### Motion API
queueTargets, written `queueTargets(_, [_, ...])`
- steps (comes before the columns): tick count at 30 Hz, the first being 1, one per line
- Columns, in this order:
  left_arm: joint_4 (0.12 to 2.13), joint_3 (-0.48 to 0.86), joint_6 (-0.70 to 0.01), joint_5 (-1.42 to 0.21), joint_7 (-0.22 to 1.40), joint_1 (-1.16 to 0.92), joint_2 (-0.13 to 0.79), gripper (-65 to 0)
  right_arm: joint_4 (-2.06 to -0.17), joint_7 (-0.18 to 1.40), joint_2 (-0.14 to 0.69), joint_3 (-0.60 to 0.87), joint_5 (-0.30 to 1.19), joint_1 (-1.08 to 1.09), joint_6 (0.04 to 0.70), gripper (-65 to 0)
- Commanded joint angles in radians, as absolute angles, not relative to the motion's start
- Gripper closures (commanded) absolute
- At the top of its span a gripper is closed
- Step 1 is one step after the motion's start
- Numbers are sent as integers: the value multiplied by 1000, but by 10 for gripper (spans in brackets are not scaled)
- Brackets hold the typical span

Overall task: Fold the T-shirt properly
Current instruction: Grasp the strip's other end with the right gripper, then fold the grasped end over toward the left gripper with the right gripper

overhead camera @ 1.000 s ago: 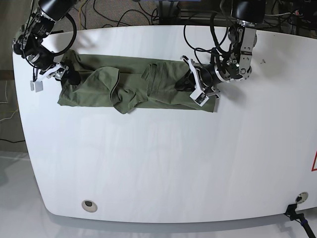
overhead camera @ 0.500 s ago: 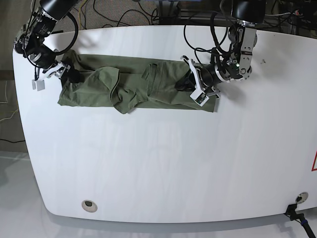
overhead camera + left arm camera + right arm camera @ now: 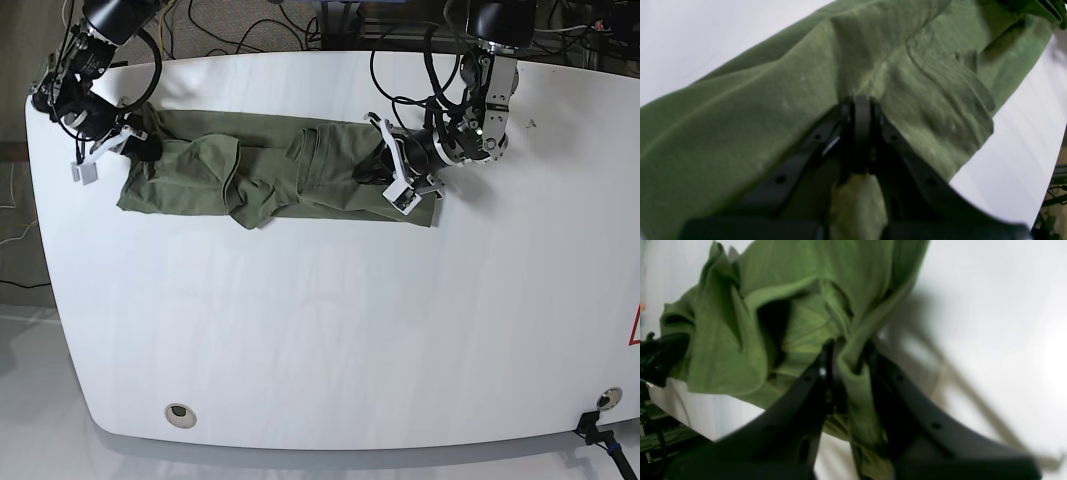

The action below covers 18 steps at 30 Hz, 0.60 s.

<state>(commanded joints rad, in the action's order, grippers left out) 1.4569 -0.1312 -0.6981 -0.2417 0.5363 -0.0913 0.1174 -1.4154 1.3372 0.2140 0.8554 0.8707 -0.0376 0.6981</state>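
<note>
The olive-green T-shirt lies bunched in a long strip across the far part of the white table. My left gripper, on the base view's right, is shut on the shirt's right end; the left wrist view shows its fingertips pinched on the cloth. My right gripper, on the base view's left, is shut on the shirt's left end; the right wrist view shows a fold of cloth clamped between the jaws. The collar and label are hidden.
Cables and equipment lie beyond the table's far edge. A round dark hole sits near the front left of the table. A black clamp stands at the front right corner.
My right gripper has moved slightly up and back with the shirt's left end, pulling that corner a little. The left gripper has stayed nearly still.
</note>
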Motion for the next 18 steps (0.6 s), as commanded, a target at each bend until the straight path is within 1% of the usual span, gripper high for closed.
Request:
queueTargets(3, [1506, -131, -698, -242, 539, -94, 117, 0, -1455, 1345, 211, 855, 881, -36, 698, 0])
queueTargets(10, [1600, -128, -698, -242, 539, -97, 117, 0, -1463, 1396, 211, 855, 1012, -24, 698, 0])
queueTargets(13, [1659, -124, -698, -242, 539, -99, 119, 0, -1480, 1396, 185, 855, 1052, -19, 698, 0])
queueTargets(15, [1695, -93, -698, -242, 539, -108, 119, 0, -1517, 1396, 168, 854, 1075, -19, 698, 0])
queueTargets(18, [1742, -33, -698, -242, 539, -125, 119, 0, -1558, 1396, 151, 806, 1099, -19, 698, 0])
